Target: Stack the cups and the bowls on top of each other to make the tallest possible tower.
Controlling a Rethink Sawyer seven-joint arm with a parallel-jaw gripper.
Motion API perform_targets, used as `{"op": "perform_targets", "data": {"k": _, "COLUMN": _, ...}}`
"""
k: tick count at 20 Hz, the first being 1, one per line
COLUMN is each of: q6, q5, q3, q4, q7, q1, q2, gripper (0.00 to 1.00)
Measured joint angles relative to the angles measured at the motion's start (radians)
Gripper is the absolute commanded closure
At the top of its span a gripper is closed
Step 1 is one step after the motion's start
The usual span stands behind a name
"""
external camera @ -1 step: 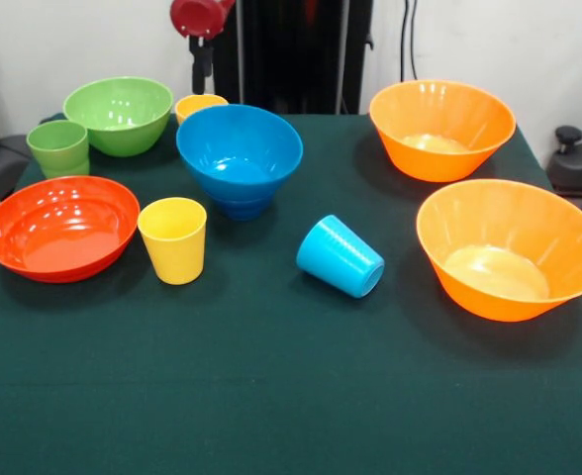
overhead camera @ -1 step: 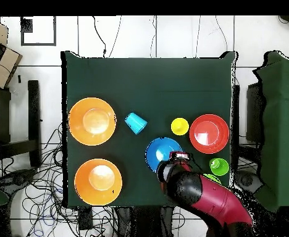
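The gripper hangs above the blue bowl's edge; whether its jaws are open cannot be told. A blue cup lies tipped on the bench.

5 bowls (2 orange), 4 cups (2 yellow).

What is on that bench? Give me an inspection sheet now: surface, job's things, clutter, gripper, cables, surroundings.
Surface: dark green table, flat.
Job's things: two orange bowls, red-orange bowl, green bowl and blue bowl upright; blue cup on its side; yellow cup and green cup upright; second yellow cup behind the blue bowl. No tall tower.
Clutter: nothing seen.
Gripper: gripper raised over the blue bowl's edge, holding nothing visible.
Cables: loose cables on the floor.
Surroundings: cardboard box on the floor.
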Motion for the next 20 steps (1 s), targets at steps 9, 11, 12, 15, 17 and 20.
{"op": "perform_targets", "data": {"k": 9, "q6": 0.033, "q5": 0.0, "q3": 0.0, "q4": -0.048, "q7": 0.0, "q1": 0.001, "q2": -0.026, "gripper": 0.0}}
{"op": "perform_targets", "data": {"k": 11, "q6": 0.033, "q5": 0.0, "q3": 0.0, "q4": -0.052, "q7": 0.0, "q1": 0.001, "q2": -0.026, "gripper": 0.0}}
{"op": "perform_targets", "data": {"k": 12, "q6": 0.033, "q5": 0.0, "q3": 0.0, "q4": -0.053, "q7": 0.0, "q1": 0.0, "q2": -0.026, "gripper": 0.0}}
{"op": "perform_targets", "data": {"k": 15, "q6": 0.033, "q5": -0.002, "q3": 0.0, "q4": -0.057, "q7": 0.0, "q1": -0.007, "q2": -0.026, "gripper": 0.0}}
{"op": "perform_targets", "data": {"k": 17, "q6": 0.033, "q5": -0.016, "q3": 0.0, "q4": -0.063, "q7": 0.0, "q1": -0.012, "q2": -0.02, "gripper": 0.0}}
{"op": "perform_targets", "data": {"k": 20, "q6": 0.033, "q5": -0.049, "q3": -0.008, "q4": -0.078, "q7": 0.0, "q1": -0.003, "q2": -0.009, "gripper": 0.0}}
